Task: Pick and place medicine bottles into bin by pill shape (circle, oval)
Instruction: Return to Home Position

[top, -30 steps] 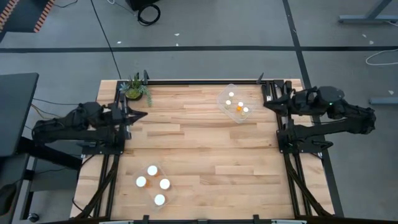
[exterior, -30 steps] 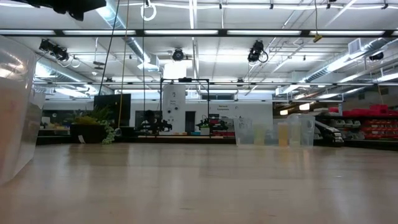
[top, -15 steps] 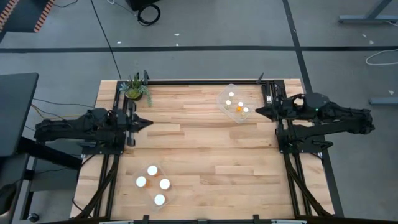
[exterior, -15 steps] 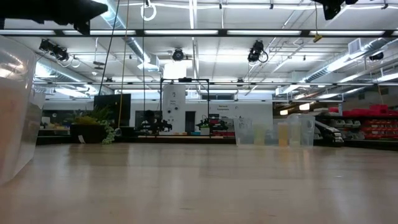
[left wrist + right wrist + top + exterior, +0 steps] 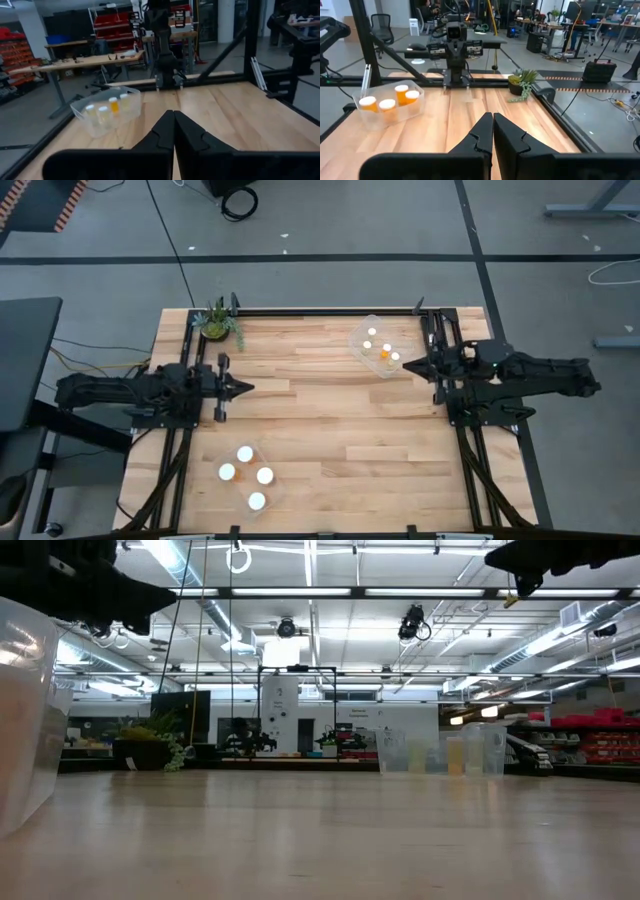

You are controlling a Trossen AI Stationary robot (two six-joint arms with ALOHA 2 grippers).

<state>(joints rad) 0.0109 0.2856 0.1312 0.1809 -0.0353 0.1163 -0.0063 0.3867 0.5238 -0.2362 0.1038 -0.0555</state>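
Several orange medicine bottles with white caps stand in two clear bins. One bin [image 5: 378,348] is at the far right and also shows in the left wrist view [image 5: 107,107]. The other [image 5: 248,477] is at the near left and shows in the right wrist view [image 5: 387,105]. My left gripper [image 5: 245,388] is shut and empty above the table's left side, its fingers [image 5: 174,122] together. My right gripper [image 5: 405,365] is shut and empty above the right side, just near of the far-right bin, its fingers [image 5: 492,125] together.
A small potted plant [image 5: 217,322] stands at the far left corner. Black frame rails [image 5: 330,311] run along the table's far edge and sides. Bare wood [image 5: 330,410] lies between the two grippers. In the low view the near-left bin's wall [image 5: 20,720] fills the left edge.
Both arms have reached out from the table's sides toward its middle. My left gripper has gone toward the right and a little toward the near edge. My right gripper has gone toward the left and a little toward the near edge. Both have come down.
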